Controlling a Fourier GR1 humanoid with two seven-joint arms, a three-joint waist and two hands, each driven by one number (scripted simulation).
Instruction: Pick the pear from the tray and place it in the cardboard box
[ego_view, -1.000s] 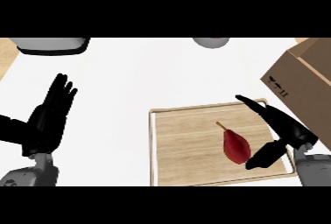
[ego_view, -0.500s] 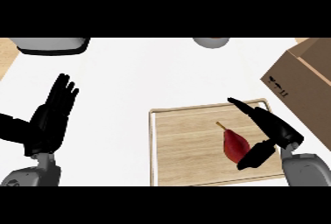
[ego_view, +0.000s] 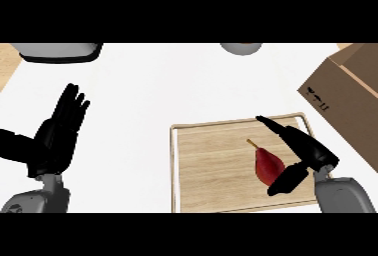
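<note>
Head view of the counter, described from the lower edge upward. At lower right, the right hand (ego_view: 304, 152) is reaching over the wooden tray (ego_view: 214, 192), its fingers extending straight toward the upper left and its thumb hanging below; it is open and is gripping nothing. The dark red pear (ego_view: 266, 164) is lying on the tray in the right half of the frame, stem pointing to the upper left, just beside the right hand's palm and in the gap between the fingers and thumb; whether the thumb is touching the fruit cannot be told. At lower left, the left hand (ego_view: 60, 133) is resting open with fingers upward, well apart from the tray. At the right edge, above the tray, the cardboard box (ego_view: 347, 95) is standing. Along the upper edge, a grey object (ego_view: 57, 51) is showing at upper left and a small grey round object (ego_view: 241, 48) near upper centre.
</note>
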